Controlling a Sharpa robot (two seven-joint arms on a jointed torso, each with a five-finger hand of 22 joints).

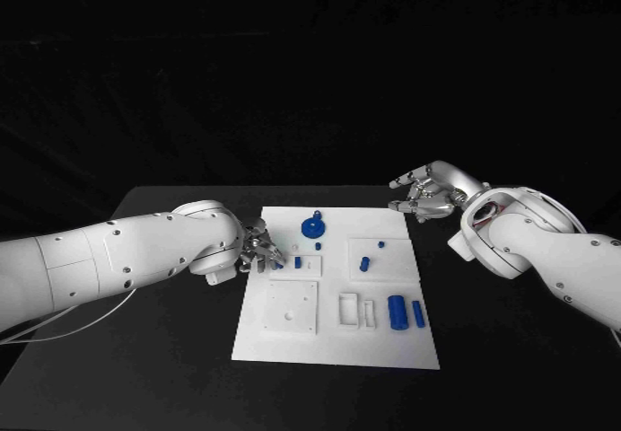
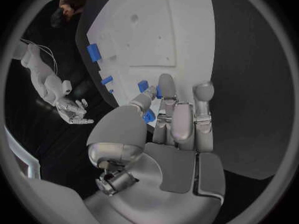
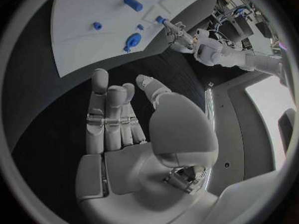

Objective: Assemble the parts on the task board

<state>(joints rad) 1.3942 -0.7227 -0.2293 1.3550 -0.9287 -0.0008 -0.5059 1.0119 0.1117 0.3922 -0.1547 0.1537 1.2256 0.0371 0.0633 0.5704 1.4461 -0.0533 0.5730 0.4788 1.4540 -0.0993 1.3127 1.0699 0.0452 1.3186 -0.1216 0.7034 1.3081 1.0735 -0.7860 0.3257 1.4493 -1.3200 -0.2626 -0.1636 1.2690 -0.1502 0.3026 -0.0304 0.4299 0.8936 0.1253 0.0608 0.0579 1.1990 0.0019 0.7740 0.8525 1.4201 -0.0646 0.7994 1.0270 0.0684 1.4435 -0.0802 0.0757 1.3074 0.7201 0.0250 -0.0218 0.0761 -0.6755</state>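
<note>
From the head: left hand bent over the task board's left edge, fingertips pinching a small blue part, likely for seating nearby; right hand hovering off the far right corner, apart and empty, probably waiting. At the left wrist: thumb and fingers closed on that blue part just over the board. At the right wrist: fingers straight, side by side, thumb apart, holding nothing, over black table beside the board.

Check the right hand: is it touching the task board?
Apart. In the head view the right hand hangs beyond the task board's far right corner, over black table. The right wrist view shows bare black table between its fingertips and the board's edge.
</note>
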